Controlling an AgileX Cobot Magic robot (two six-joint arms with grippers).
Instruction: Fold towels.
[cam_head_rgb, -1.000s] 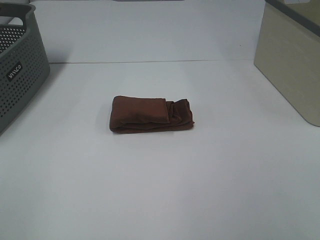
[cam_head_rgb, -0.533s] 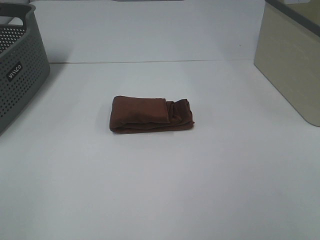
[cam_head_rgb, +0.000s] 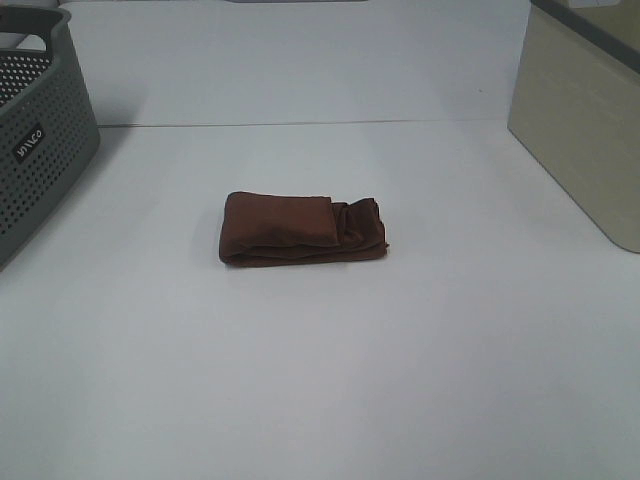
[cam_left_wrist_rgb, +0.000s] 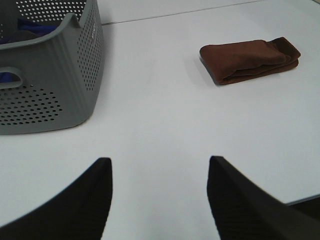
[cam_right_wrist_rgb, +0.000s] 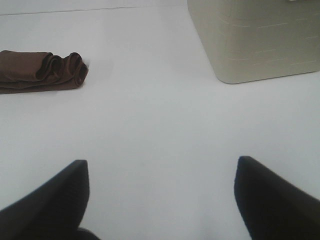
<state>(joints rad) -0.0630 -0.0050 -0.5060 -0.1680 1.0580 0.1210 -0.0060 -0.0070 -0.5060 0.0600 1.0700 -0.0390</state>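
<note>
While nothing on the desk (cam_head_rgb: 320, 400) has shifted since a second ago, both my hands hang spread and empty high above its near edge, well short of the towel. My left hand (cam_left_wrist_rgb: 159, 186) shows two dark fingers (cam_left_wrist_rgb: 90, 200) with bare white desk between them; my right hand (cam_right_wrist_rgb: 161, 192) stands wider, its fingers (cam_right_wrist_rgb: 55, 200) apart at the sides of its wrist view, gripping nothing. Neither hand appears in the high view.

Farther out, the towel (cam_head_rgb: 303, 229) lies folded into a compact brown bundle near the middle of the desk, one end a smooth fold, the other a bunch of rolled layers. I cannot make out a tag.

Off to my left sits the grey perforated basket (cam_left_wrist_rgb: 75, 75), cut off by the frame; something dark blue (cam_left_wrist_rgb: 25, 27) lies inside, too hidden to name. Off to my right stands the beige bin (cam_right_wrist_rgb: 255, 40), its top cut off and its inside out of sight.
</note>
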